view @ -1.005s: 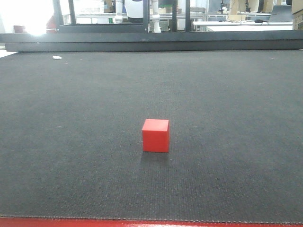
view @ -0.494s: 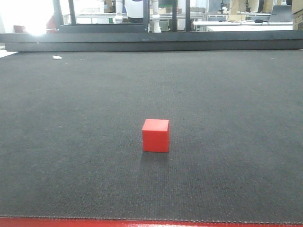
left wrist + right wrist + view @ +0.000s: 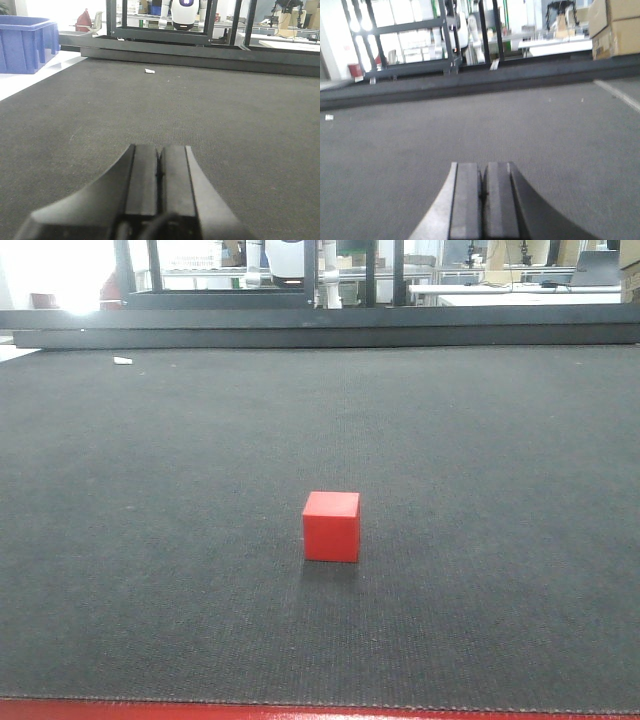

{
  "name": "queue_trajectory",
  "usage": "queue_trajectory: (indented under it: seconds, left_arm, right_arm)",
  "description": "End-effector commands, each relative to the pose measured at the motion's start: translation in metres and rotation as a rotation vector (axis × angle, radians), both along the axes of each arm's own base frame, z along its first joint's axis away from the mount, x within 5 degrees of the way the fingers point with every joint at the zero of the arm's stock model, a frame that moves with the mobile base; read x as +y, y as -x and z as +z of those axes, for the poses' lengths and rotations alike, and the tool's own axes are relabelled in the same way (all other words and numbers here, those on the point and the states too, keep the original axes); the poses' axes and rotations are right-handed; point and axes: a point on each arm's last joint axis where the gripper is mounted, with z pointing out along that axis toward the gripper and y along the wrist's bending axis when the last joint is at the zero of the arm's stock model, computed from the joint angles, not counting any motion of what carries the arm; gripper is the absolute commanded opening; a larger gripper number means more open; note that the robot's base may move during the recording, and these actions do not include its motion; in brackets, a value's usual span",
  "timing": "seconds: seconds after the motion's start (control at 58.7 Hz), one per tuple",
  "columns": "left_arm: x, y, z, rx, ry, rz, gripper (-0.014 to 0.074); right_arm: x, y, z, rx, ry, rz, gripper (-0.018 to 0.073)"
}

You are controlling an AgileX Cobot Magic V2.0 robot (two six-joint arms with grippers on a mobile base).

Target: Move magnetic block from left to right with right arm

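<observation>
Front view: the red block (image 3: 331, 527) stands flat on the dark mat (image 3: 480, 460), on the mat's near half and about midway across it, with nothing touching it. Its faces are plain red. A white scrap (image 3: 122, 361) lies at the mat's far left, just before the black rail (image 3: 320, 328) along the mat's far edge. A red strip (image 3: 320, 710) borders the mat's near edge. Compared with half a second ago the block keeps its place on the mat. The whole picture has shifted very slightly, so the block appears a touch further right.

Left wrist view: the left gripper (image 3: 159, 150) is held level well above the mat (image 3: 250, 115), its two fingers pressed together with nothing between them. The scrap (image 3: 149, 71) lies near the mat's far edge. A blue crate (image 3: 25, 42) stands off the mat's left side.

Right wrist view: the right gripper (image 3: 481, 167) is likewise closed on itself above the mat (image 3: 545, 120). Cardboard boxes (image 3: 615, 22) stand beyond the mat's far right corner. The picture is slightly blurred.
</observation>
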Motion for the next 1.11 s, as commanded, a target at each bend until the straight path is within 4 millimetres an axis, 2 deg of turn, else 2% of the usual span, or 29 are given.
queue_trajectory:
  seconds: [0.0, 0.358, 0.579, 0.886, 1.09]
  left_arm:
    - [0.000, 0.002, 0.006, -0.094, 0.007, 0.000, -0.0116]
    - [0.000, 0.002, 0.006, -0.094, 0.007, 0.000, -0.0116]
    - [0.000, 0.002, 0.006, -0.094, 0.007, 0.000, -0.0116]
    - [0.000, 0.002, 0.006, -0.094, 0.007, 0.000, -0.0116]
    - [0.000, 0.002, 0.006, -0.094, 0.007, 0.000, -0.0116]
  right_arm:
    - [0.000, -0.003, 0.021, 0.000, 0.004, 0.003, 0.0055]
    - [0.003, -0.033, 0.025, 0.346, 0.000, 0.043, 0.0055]
    - [0.003, -0.052, 0.030, 0.488, -0.004, 0.047, 0.0055]
    - [-0.002, -0.070, 0.033, 0.764, -0.079, -0.048, 0.0055]
    - [0.009, -0.083, 0.037, 0.871, -0.024, 0.029, 0.0058]
